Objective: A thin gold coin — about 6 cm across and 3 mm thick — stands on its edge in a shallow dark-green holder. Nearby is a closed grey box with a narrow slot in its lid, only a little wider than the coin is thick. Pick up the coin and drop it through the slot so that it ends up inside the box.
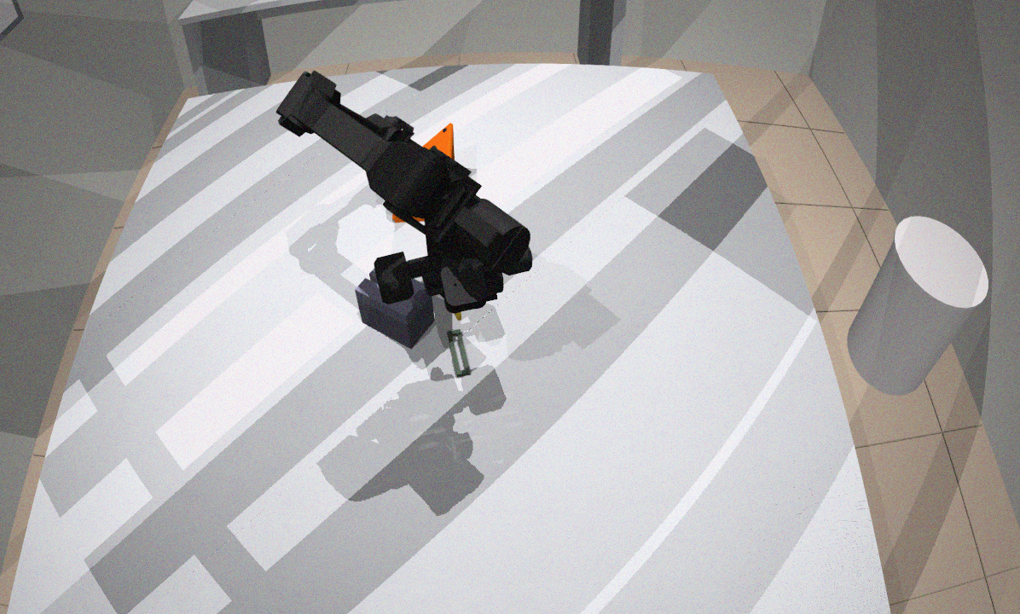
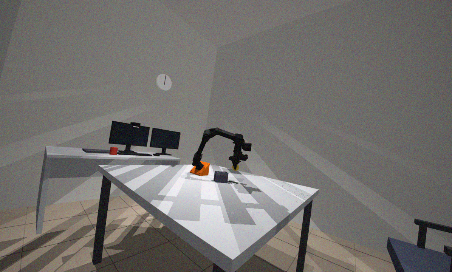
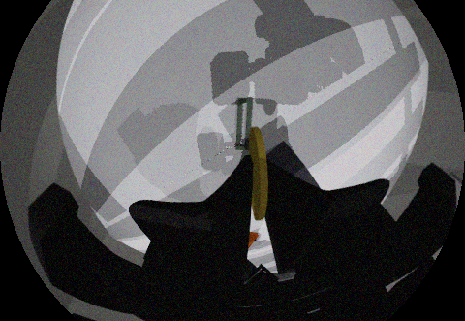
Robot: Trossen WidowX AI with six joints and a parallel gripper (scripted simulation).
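My gripper [image 1: 459, 308] [image 2: 235, 165] [image 3: 252, 160] is shut on the gold coin [image 1: 458, 315] [image 2: 235, 167] [image 3: 260, 185]. The coin is upright, seen edge-on in the wrist view, and its lower part sticks out below the fingertips. It hangs clear above the table. The dark-green holder [image 1: 466, 355] [image 2: 233, 182] [image 3: 239, 122] lies empty on the table, below the coin and a little to one side. The closed grey box [image 1: 396, 314] [image 2: 220, 176] [image 3: 292, 164] stands beside the holder. The arm hides much of its lid in the top view, and I cannot make out the slot.
The arm's orange base [image 1: 443, 141] [image 2: 200, 169] [image 3: 253, 239] stands on the table behind the box. A white cylinder [image 1: 906, 321] stands beyond the table's right edge. A desk [image 2: 71, 152] with two monitors is in the background. Striped shadows cross the white table [image 1: 651, 458] [image 2: 217, 236].
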